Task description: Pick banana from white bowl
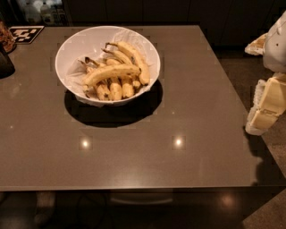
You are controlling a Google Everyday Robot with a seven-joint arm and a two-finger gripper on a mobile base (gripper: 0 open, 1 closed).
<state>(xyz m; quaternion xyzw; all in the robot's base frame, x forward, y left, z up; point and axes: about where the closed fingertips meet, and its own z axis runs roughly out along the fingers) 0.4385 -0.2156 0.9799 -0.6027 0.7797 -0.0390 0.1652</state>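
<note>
The white bowl (pixel 79 41) stands toward the back of the dark table, left of centre, and holds several bananas on crinkled white lining. The banana (pixel 136 60), long, pale yellow and strongly curved, lies along the bowl's right side, with its dark thin stem pointing to the back. Another long banana (pixel 111 72) lies across the top of the shorter ones. My gripper (pixel 264 107), pale yellow and white, hangs at the right edge of the view, just off the table's right side and well apart from the bowl. It holds nothing that I can see.
The grey-brown table (pixel 178 116) fills most of the view, with its front edge near the bottom. A black-and-white marker tag (pixel 26 33) lies at the back left corner. A dark object (pixel 5 62) sits at the left edge. Bottles (pixel 42 12) stand behind the table.
</note>
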